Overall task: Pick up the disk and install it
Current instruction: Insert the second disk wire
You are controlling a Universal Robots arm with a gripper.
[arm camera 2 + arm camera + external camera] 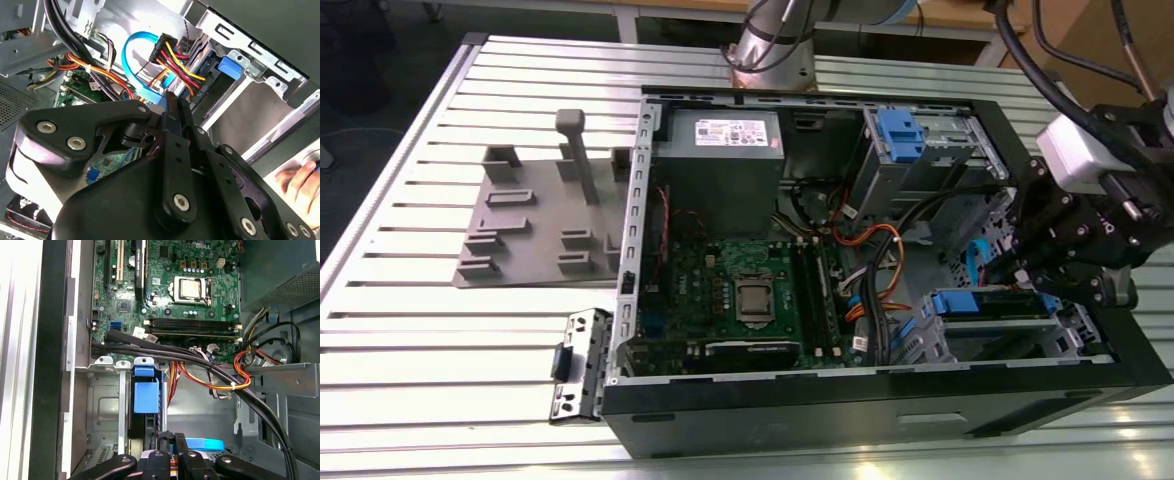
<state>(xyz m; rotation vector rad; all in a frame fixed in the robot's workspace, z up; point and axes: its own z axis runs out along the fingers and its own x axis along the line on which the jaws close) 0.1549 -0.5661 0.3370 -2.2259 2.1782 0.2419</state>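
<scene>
The disk point(983, 301) sits on edge in the lower drive bay of the open computer case point(881, 400), at the exterior view's right. Its blue carrier point(146, 396) shows at the bay mouth, and the carrier's blue tab point(231, 66) shows beside the bay's metal rail. A blue data cable point(135, 67) and a bundle of coloured power wires point(175, 52) run to the disk's end. My gripper point(1034, 288) hangs just above this bay. Its black fingertips point(166, 439) are close together, with something blue seen between them. In the second wrist view my gripper point(172, 102) is right next to the cable plugs.
A grey power supply box point(727, 150) and a silver cage with a blue latch point(907, 135) sit in the case's far part. The motherboard point(734, 290) and black cables point(200, 360) are beside the bay. A grey fixture point(534, 225) and a bracket point(580, 365) lie on the slatted table. A person's hand point(296, 181) rests near the case.
</scene>
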